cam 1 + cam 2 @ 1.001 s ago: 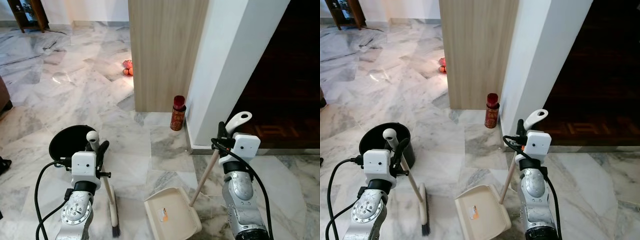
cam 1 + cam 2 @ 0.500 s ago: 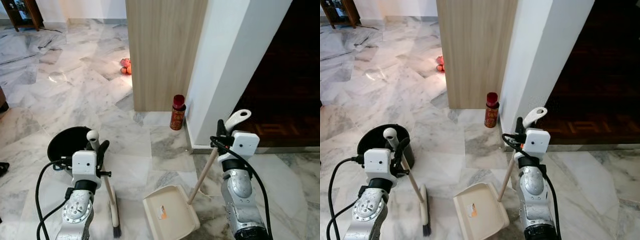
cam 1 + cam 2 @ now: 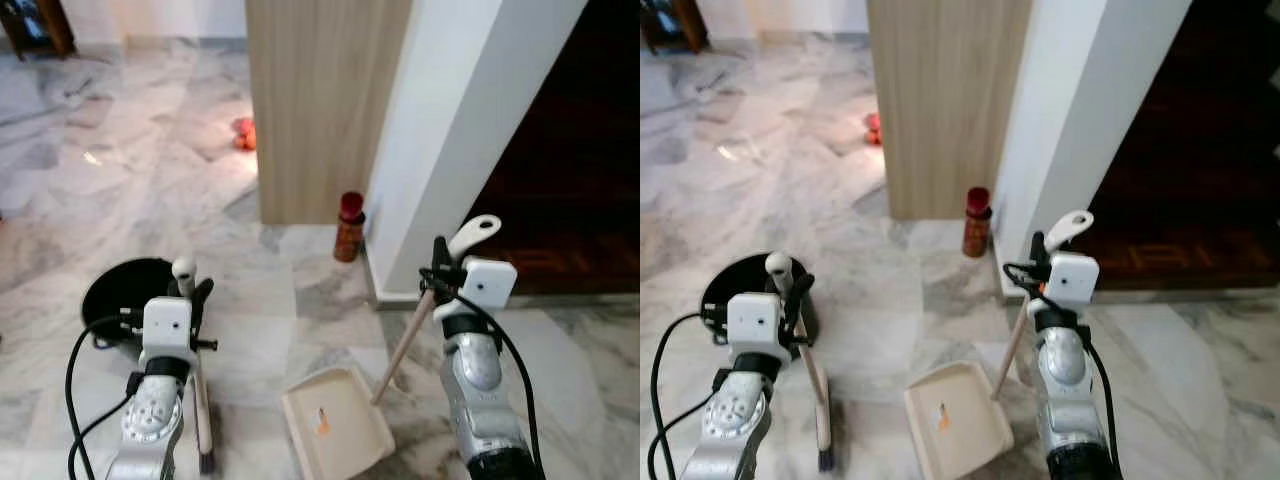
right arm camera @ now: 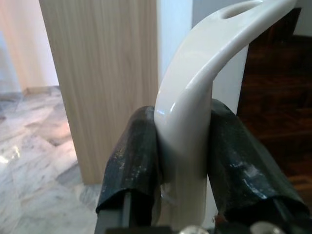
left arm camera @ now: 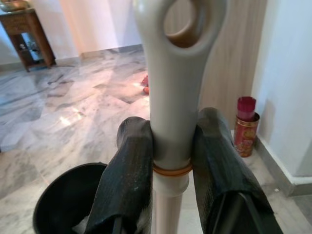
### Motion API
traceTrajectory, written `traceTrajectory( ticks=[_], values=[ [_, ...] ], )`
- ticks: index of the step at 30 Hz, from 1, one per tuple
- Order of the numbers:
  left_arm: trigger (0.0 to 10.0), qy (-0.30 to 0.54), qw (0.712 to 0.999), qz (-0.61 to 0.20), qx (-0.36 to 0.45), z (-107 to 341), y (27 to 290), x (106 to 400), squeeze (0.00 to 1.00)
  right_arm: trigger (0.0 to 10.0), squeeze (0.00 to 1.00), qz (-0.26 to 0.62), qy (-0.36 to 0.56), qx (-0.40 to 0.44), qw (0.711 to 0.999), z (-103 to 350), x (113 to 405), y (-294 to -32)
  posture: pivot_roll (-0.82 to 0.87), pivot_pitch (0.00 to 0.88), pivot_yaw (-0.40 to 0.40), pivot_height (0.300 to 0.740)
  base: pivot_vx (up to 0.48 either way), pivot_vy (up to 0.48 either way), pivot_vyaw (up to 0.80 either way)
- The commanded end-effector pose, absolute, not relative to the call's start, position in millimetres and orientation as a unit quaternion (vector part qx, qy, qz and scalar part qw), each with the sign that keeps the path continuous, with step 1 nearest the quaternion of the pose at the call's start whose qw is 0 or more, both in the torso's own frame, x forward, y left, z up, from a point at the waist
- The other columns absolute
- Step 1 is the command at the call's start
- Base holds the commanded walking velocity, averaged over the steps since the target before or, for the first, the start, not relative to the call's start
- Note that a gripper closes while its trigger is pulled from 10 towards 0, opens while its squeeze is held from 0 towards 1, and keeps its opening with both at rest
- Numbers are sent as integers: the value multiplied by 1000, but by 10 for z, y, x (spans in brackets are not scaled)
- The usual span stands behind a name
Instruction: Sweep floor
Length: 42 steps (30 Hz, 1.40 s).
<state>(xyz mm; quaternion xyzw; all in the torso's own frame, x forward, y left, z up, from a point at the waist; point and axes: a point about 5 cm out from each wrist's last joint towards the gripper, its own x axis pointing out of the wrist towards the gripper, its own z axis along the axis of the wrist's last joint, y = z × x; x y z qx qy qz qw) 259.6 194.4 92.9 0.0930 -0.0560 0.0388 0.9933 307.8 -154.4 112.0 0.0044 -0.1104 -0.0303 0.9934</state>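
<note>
Left claw (image 5: pixel 168 161) pinched on the grey top of the broom handle (image 5: pixel 171 97), brush head (image 3: pixel 204 440) down on the marble floor (image 3: pixel 250 300) beside the black bin (image 3: pixel 118 290). Right claw (image 4: pixel 181 161) clamped on the white dustpan handle (image 4: pixel 195 97); cream dustpan (image 3: pixel 335 432) flat on the floor between the arms. Red canister (image 3: pixel 349 227) standing at the foot of the wood panel (image 3: pixel 320 100).

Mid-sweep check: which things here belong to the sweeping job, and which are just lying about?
For the job:
- broom, held at its handle top by the left gripper
- dustpan, handle held by the right gripper
- black bin beside the left arm

Lying about:
- red can at the foot of the wooden panel
- small red object on the floor further off
</note>
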Motion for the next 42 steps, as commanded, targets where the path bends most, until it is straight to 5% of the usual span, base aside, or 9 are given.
traceTrajectory(
  ticks=[1, 42],
  values=[
    [10000, -73, 992, 35, 93, 985, 1900, 2621, 0, 10000, 0, -37, -116, 2, 993, 1140, 3079, -1592, 84, 81, -43, 740, 0, 0, -800],
    [10000, -77, 993, 26, 91, 985, 1932, 2654, 0, 10000, 0, -39, -114, 2, 993, 1082, 3047, -1569, 83, 0, -23, 740, 0, -31, -800]
  ],
)
